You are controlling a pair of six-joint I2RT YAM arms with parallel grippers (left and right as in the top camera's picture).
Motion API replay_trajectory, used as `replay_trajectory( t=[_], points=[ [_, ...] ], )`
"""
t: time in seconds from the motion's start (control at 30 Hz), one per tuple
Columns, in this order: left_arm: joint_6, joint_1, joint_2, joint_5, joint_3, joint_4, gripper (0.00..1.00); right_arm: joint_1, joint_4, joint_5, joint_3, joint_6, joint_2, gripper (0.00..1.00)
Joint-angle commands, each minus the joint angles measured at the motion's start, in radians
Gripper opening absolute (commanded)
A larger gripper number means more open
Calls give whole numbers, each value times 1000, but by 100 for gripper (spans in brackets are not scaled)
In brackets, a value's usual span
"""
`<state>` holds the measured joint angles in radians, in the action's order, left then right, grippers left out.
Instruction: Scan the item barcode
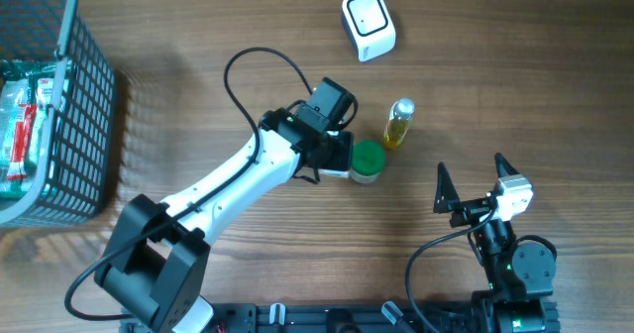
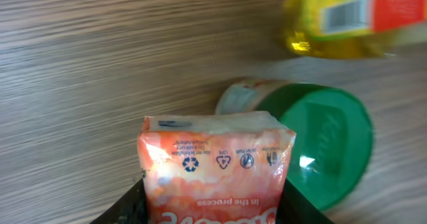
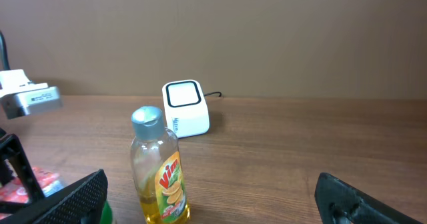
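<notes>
A wooden table (image 1: 178, 55) is seen from above. At its left edge a grey mesh basket (image 1: 87, 125) is filled with red and white packs (image 1: 22, 125). Near the top, right of the middle, a white scanner (image 1: 368, 24) is set with its window turned upward. Below it and well apart, a bottle (image 1: 399, 123) of yellow liquid is stood upright. Just beside the bottle, to the lower left, a jar (image 1: 368, 161) with a green lid is placed.

The left arm is stretched from the bottom left towards the middle of the table. The left gripper (image 1: 335, 157) is held just beside the jar's left side. In the left wrist view an orange packet (image 2: 215, 164) is clasped between the dark fingers (image 2: 303, 212), with its sealed end pointed away from the camera. Recycling marks and upside-down print are shown on it. No barcode can be made out on the side that is seen. The jar is found directly beyond the packet and is partly hidden by it. The bottle is seen further on, at the upper right, with a barcode on its label. Whether the packet is touching the table cannot be told. The scanner is well apart from the packet, further up the table.

At the lower right, the right gripper (image 1: 472, 169) is held with its jaws spread wide and nothing between them. It is faced towards the bottle, and the scanner is seen behind.
</notes>
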<state>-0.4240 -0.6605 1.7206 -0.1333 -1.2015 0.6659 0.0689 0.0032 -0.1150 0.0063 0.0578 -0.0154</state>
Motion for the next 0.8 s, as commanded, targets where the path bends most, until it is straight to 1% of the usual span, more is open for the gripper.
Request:
replay_trajectory(
  t=[0.0, 0.07, 0.2, 0.33, 0.4, 0.77],
  points=[
    [0, -11, 6, -51, 5, -8, 40, -5, 3, 2, -1, -3, 5, 100],
    [1, -8, 6, -24, 5, -1, 40, -5, 3, 2, -1, -3, 5, 100],
    [-3, 0, 6, 90, 5, 35, 39, -5, 3, 2, -1, -3, 5, 100],
    [-6, 0, 17, 155, 5, 61, 36, -5, 3, 2, -1, -3, 5, 100],
    [-27, 0, 32, 180, 8, 65, 36, -5, 3, 2, -1, -3, 5, 100],
    [-56, 0, 114, 184, 40, 16, 41, -5, 3, 2, -1, -3, 5, 100]
  ],
)
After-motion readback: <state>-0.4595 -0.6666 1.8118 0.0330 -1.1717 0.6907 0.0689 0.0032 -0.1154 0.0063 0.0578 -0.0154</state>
